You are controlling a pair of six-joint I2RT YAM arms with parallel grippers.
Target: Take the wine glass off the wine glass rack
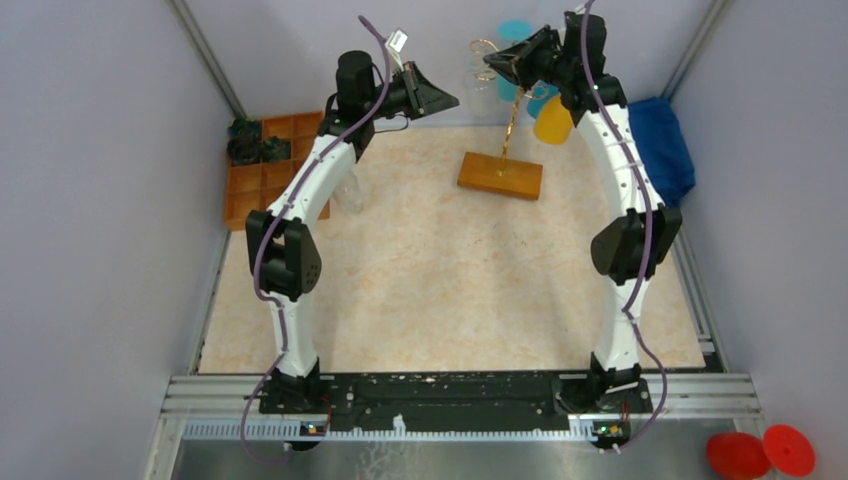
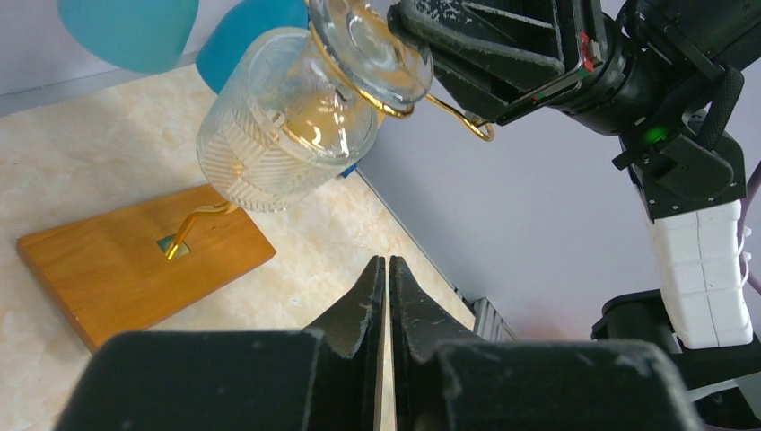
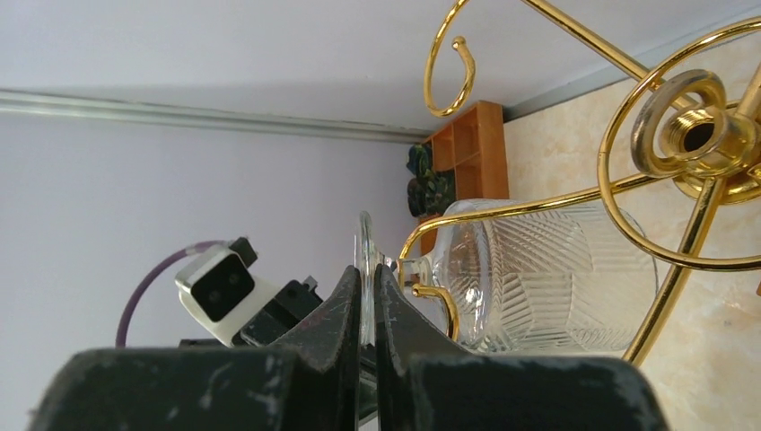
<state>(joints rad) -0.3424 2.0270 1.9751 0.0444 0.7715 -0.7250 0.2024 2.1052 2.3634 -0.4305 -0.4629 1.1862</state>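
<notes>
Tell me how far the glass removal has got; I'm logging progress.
Done: the right gripper is shut on the foot of the wine glass. In hand: the glass hangs upside down, its stem in a gold arm of the wine glass rack. Left: sliding it clear. The left gripper is shut and empty.

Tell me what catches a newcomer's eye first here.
A ribbed wine glass hangs by its foot from the gold wire rack at the far side of the table, with that foot pinched in the right gripper. The left gripper hovers nearby, shut and empty.
</notes>
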